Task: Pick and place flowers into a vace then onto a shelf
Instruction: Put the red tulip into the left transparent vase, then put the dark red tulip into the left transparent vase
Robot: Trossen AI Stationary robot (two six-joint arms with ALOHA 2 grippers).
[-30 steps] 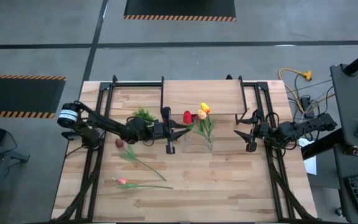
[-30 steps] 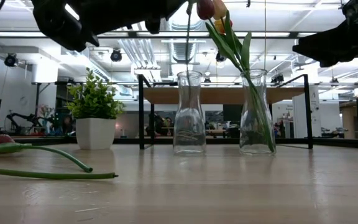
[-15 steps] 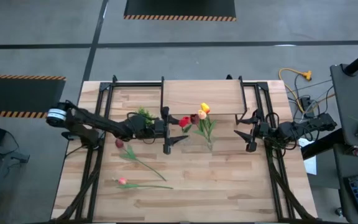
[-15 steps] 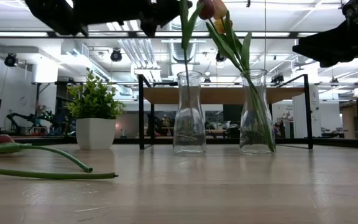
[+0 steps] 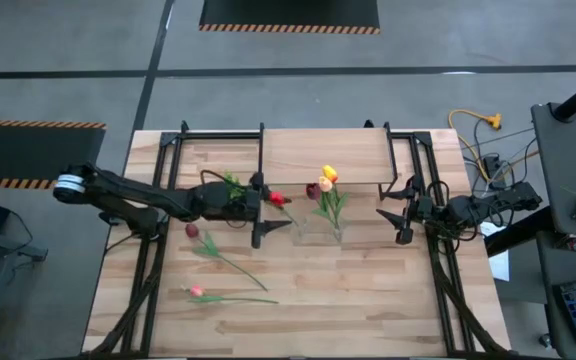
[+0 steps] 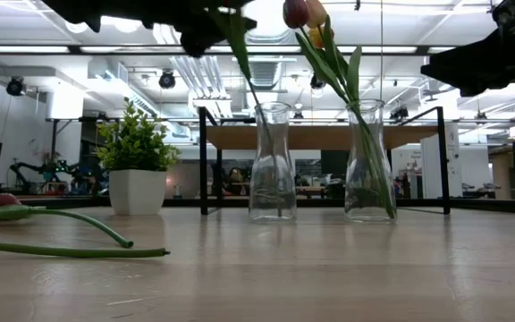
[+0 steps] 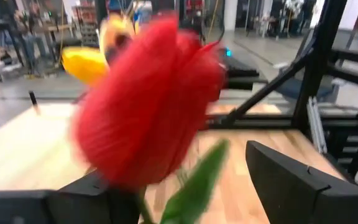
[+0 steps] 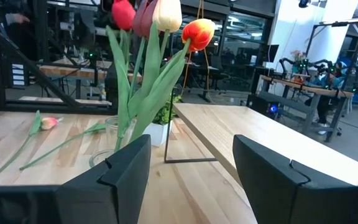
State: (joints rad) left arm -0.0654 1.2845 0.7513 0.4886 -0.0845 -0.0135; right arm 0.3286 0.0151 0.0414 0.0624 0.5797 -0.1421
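A red tulip (image 5: 276, 198) stands with its stem (image 6: 256, 107) in the left of two clear glass vases (image 6: 273, 161) and tilts toward the table's left. My left gripper (image 5: 266, 211) is open, level, with the red head (image 7: 148, 106) between its fingers. The right vase (image 6: 369, 165) holds several tulips (image 5: 326, 185). A maroon tulip (image 5: 192, 231) and a pink tulip (image 5: 196, 291) lie flat on the table. My right gripper (image 5: 400, 213) is open and empty, to the right of the vases. The shelf (image 5: 323, 155) stands behind the vases. My left gripper has the red tulip's upper stem (image 7: 143, 214) close to the inner side of one finger (image 7: 73, 202); I cannot tell whether they touch. The fingers come level from the table's left. The stem's lower end stands in the left vase.
A small potted plant (image 5: 231, 185) stands just behind my left arm, left of the vases. Black frame rails (image 5: 158, 260) run along both sides of the table. The near half of the tabletop (image 5: 368, 300) is bare wood to the right of the lying tulips.
My left gripper has drawn back toward the table's left edge and has opened. The red tulip has tipped over to the left with it: its head has followed the gripper while its lower stem has stayed in the left vase.
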